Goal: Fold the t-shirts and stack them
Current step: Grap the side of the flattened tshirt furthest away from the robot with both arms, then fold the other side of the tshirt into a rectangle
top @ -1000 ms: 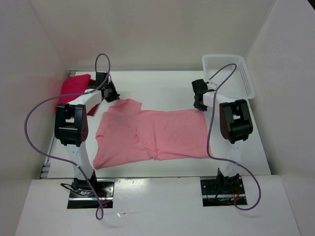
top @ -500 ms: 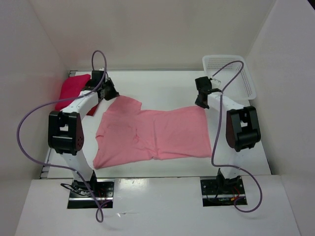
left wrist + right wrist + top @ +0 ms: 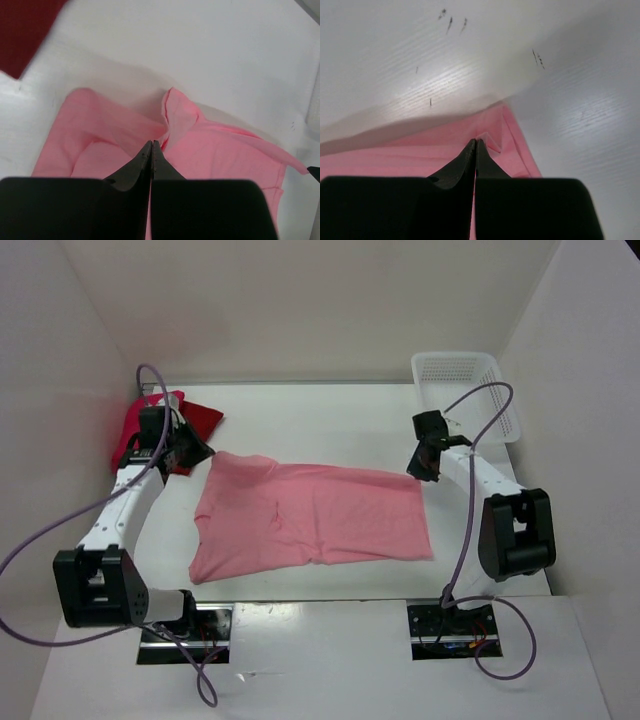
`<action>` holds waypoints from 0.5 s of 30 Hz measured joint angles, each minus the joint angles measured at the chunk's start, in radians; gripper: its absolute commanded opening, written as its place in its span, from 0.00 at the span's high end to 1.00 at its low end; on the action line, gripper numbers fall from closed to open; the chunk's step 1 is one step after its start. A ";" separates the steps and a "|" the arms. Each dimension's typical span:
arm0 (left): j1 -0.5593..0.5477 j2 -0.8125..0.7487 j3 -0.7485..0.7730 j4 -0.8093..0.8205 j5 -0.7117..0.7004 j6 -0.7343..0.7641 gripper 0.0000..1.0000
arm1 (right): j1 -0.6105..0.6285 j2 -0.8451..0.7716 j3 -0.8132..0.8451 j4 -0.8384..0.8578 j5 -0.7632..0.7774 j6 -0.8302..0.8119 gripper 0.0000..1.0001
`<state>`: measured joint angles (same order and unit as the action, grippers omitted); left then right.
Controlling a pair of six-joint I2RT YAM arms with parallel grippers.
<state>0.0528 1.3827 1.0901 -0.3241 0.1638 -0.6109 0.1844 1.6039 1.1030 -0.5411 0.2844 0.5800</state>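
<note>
Here we see pink shirt (image 3: pixel 330 520) with long axis left-right, hem rightward; left jaws, right jaws both clamped on its far corners.

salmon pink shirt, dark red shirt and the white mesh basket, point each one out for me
salmon pink t-shirt (image 3: pixel 330 520), top external view, middle of its body
dark red t-shirt (image 3: pixel 25 27), left wrist view, flat cloth near its corner
white mesh basket (image 3: pixel 450 357), top external view, far rim
</note>
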 measured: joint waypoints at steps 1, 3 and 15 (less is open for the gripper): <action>0.006 -0.039 -0.023 -0.021 0.002 0.000 1.00 | -0.011 -0.016 -0.015 -0.008 -0.016 -0.003 1.00; 0.018 -0.115 -0.065 -0.053 0.010 0.003 1.00 | -0.043 -0.053 -0.042 -0.026 -0.045 -0.014 1.00; 0.029 -0.315 -0.191 -0.281 0.037 0.008 1.00 | -0.135 -0.151 -0.097 -0.064 -0.168 -0.064 1.00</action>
<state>0.0822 1.0676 0.8993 -0.6052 0.2012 -0.6025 0.0494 1.4525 1.0065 -0.6048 0.1165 0.5159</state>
